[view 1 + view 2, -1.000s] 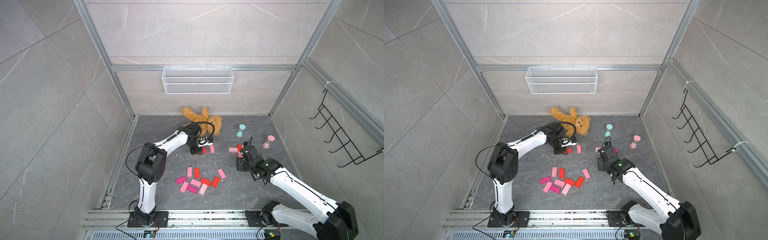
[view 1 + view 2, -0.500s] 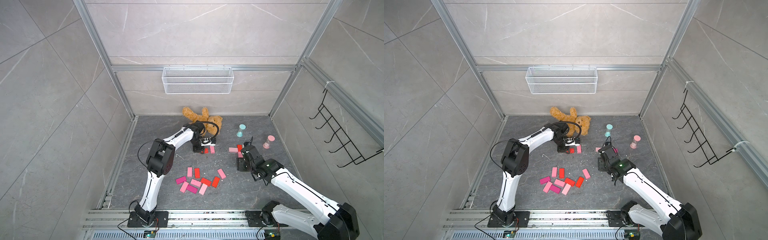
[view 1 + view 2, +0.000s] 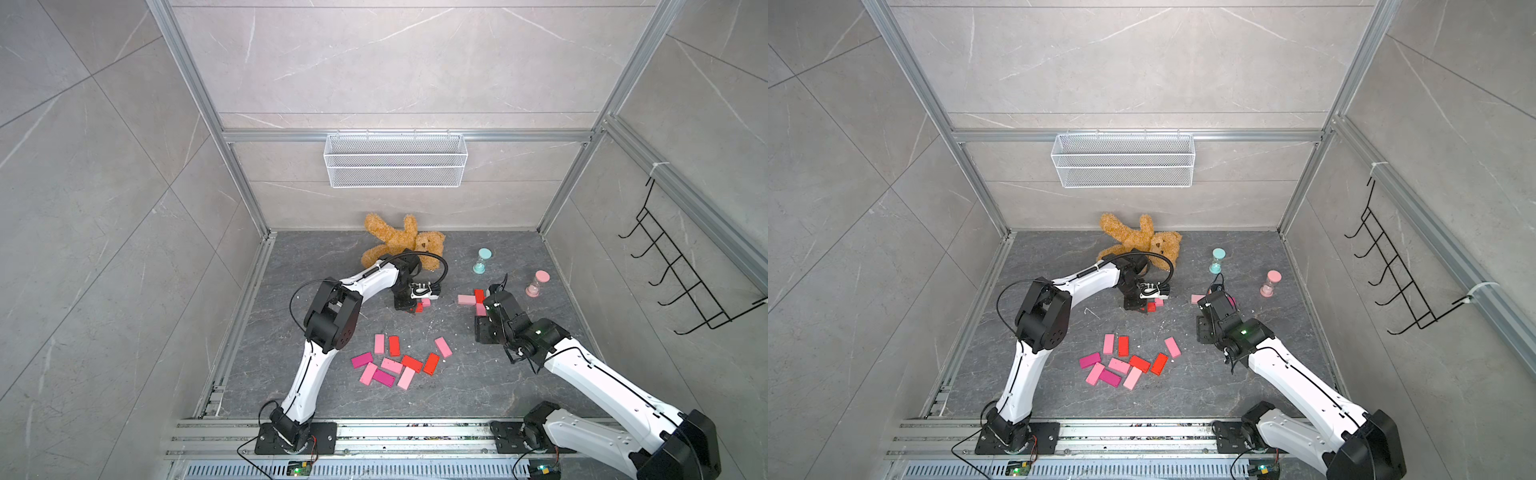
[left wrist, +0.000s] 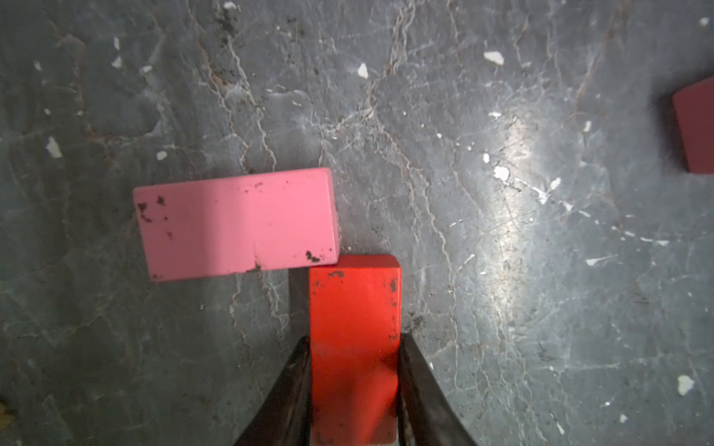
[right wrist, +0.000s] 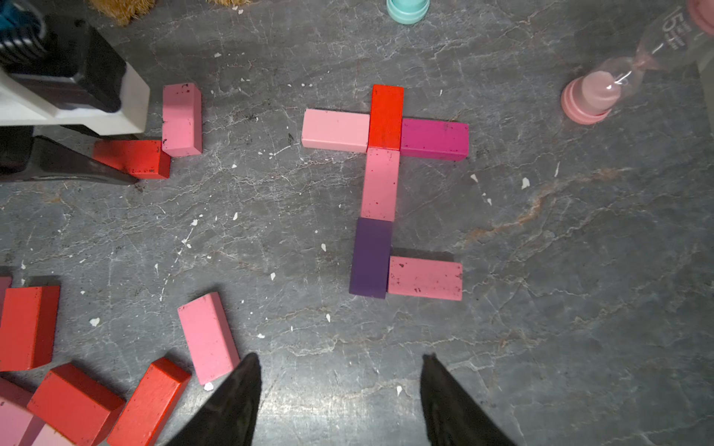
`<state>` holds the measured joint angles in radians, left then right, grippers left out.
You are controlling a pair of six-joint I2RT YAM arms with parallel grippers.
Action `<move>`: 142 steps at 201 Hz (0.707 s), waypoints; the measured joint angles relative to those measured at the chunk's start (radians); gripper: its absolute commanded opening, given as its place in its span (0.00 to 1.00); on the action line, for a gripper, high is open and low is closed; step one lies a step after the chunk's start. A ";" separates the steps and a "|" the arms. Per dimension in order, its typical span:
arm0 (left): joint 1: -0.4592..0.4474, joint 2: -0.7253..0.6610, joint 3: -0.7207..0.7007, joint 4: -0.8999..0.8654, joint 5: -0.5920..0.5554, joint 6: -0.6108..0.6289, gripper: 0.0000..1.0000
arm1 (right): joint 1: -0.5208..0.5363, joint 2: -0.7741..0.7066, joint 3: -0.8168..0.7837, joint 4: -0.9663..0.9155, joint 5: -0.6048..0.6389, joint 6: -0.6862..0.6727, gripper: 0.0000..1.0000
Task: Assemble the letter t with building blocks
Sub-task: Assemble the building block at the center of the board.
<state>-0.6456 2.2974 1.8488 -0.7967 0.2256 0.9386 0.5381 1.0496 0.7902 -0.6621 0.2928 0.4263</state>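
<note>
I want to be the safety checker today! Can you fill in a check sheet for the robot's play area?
Surface: grey floor, dotted with white flecks.
Job's things: six blocks laid as a t shape; loose pile; red block held, touching a pink block.
Clutter: teddy, teal hourglass, pink hourglass.
Grippers: left gripper shut on red block; right gripper open, empty.
Cables: black cable loops at left wrist.
Surroundings: wire basket and hook rack on walls.
</note>
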 measured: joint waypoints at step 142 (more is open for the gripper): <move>0.008 0.061 0.098 -0.042 -0.014 -0.050 0.11 | 0.000 -0.012 0.000 -0.019 0.000 0.000 0.67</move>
<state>-0.6380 2.3585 1.9465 -0.8391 0.2111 0.8883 0.5381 1.0378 0.7902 -0.6815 0.2928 0.4263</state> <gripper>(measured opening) 0.322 0.667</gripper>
